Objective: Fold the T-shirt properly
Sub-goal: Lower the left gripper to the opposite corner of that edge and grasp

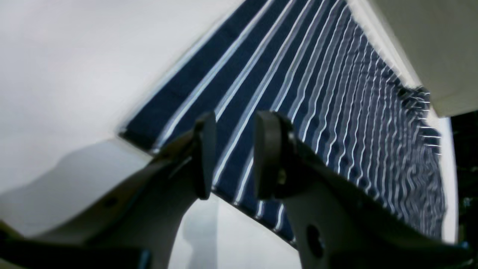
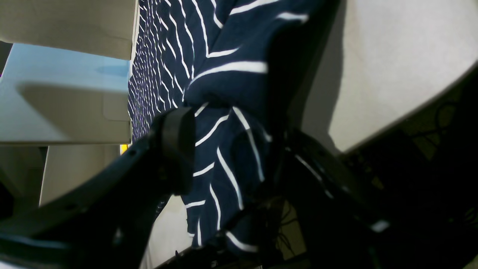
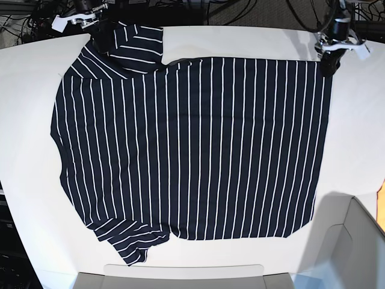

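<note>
The T-shirt (image 3: 192, 150) lies spread flat mid-frame on the white bench (image 3: 355, 150). At upper left the right end effector (image 3: 99, 27) is open over the far sleeve; at upper right the left end effector (image 3: 329, 60) hangs part-open, empty, over the hem corner. Folding seems barely begun; next, grip that corner.

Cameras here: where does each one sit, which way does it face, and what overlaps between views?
Left wrist: rides the left arm, looks past the open left tool along the T-shirt lying on the white table.
Right wrist: rides the right arm, looks at bunched T-shirt fabric between the right tool fingers.
Base: overhead, facing down on the spread T-shirt, with both tools at the far corners.
Shared: all three show the T-shirt.
</note>
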Motion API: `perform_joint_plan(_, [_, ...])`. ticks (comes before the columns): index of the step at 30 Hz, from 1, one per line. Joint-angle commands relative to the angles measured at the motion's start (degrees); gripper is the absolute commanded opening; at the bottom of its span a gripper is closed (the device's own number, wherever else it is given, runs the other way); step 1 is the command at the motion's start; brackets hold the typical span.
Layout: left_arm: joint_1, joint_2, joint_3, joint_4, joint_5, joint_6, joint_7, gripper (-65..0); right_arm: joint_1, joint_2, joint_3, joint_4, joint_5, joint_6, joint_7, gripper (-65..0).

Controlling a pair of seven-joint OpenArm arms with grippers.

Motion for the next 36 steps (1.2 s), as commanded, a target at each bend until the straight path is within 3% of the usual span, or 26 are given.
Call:
perform_joint_plan(1, [-0.7,-0.5,-1.7,-0.6,-0.9,-0.4,0.6,-46.6,-0.8,0.5,0.2,-0.5,-0.3,-2.0,-0.7,-35.8])
perform_joint_plan(11, [-7.8,-0.6,-7.6,-12.1,-1.0,-0.4,8.8,-46.6,-0.1,0.5,0.1,-0.6,-0.3,-2.0,-0.7,-35.8])
perform_joint_plan(24, [-7.7,-0.5,-7.1,-15.1,-0.9,-0.4,9.4,-46.6,-0.1,0.5,0.1,-0.2,-0.3,-2.0,-0.7,-35.8])
perform_joint_plan(33, [-10.0,-0.8,-2.5,-15.3,-0.7,-0.4,9.4,-46.6,-0.1,0.5,0.0,-0.2,-0.3,-2.0,-0.7,-35.8])
perform_joint_plan(36, [-10.1,-0.6,-2.5,-15.2,1.8,-0.4,9.4,-46.6,-0.1,0.5,0.0,-0.2,-0.3,-2.0,-0.7,-35.8])
